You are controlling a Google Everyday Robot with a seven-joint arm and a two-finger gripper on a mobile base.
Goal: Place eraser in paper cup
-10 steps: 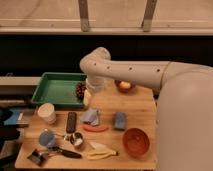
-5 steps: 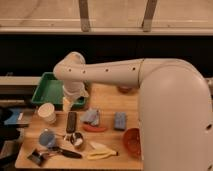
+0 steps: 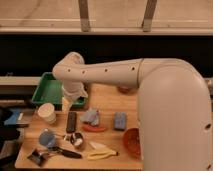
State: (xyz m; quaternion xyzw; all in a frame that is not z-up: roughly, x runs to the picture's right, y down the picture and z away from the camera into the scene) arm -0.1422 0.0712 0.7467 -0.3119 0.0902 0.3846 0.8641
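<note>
- The eraser (image 3: 71,121) lies flat on the surface (image 3: 106,97), just right of the cup (image 3: 47,113).
- My gripper (image 3: 74,103) hangs well above it, jaws released, holding nothing.
- I judge the eraser light, stiff and grippy, so I'd pinch its long sides at mid-length.

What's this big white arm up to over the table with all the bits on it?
The white robot arm's two-finger gripper hovers open and empty above the wooden table, just behind the small black oblong eraser. The eraser lies flat, untouched, beside the short off-white paper cup, where it is meant to go.
</note>
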